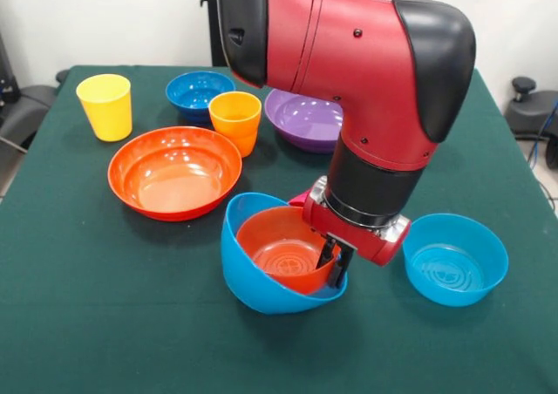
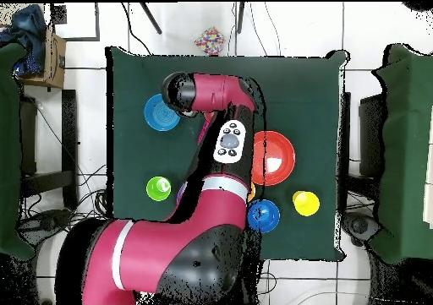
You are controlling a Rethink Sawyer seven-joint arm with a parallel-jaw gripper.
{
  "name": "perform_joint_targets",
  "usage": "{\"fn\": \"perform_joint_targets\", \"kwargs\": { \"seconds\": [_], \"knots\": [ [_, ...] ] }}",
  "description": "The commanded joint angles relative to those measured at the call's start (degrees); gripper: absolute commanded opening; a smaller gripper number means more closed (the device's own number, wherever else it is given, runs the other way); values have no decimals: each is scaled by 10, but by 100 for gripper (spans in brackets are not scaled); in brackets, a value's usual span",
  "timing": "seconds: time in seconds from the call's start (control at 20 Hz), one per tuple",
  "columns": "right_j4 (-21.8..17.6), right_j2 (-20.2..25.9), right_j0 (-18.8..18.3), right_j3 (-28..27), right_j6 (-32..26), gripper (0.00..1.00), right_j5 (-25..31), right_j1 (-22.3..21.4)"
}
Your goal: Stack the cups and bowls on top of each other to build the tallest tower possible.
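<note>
My gripper (image 1: pixel 335 261) is shut on the right rim of a small orange bowl (image 1: pixel 283 253). That bowl sits nested in a light-blue bowl (image 1: pixel 248 276), and the pair is tilted at the table's front middle. I cannot tell whether the fingers also pinch the blue rim. The arm hides the gripper in the overhead view. A large orange bowl (image 1: pixel 174 172) (image 2: pixel 275 158), an orange cup (image 1: pixel 235 119), a yellow cup (image 1: pixel 105 106) (image 2: pixel 306 203), a dark-blue bowl (image 1: pixel 199 91) (image 2: pixel 263 215) and a purple bowl (image 1: pixel 305 119) stand behind. A second light-blue bowl (image 1: pixel 455 259) (image 2: pixel 161 112) stands right. A green cup (image 2: pixel 158 188) shows only overhead. The pink cup is out of view.
The green table (image 1: pixel 105 307) carries everything. My red and black arm (image 1: pixel 375 89) reaches down over the table's middle and covers part of the purple bowl. Chairs and cables surround the table (image 2: pixel 127 73) in the overhead view.
</note>
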Motion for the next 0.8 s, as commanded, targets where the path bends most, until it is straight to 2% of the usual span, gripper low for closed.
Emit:
{"fn": "perform_joint_targets", "kwargs": {
  "seconds": [0.05,0.4,0.8],
  "knots": [
    [-39,84,-20,36,-84,0,-31,-2],
    [-54,64,-10,42,-65,0,-57,-11],
    [-66,64,-19,54,-90,0,-68,-21]
  ]
}}
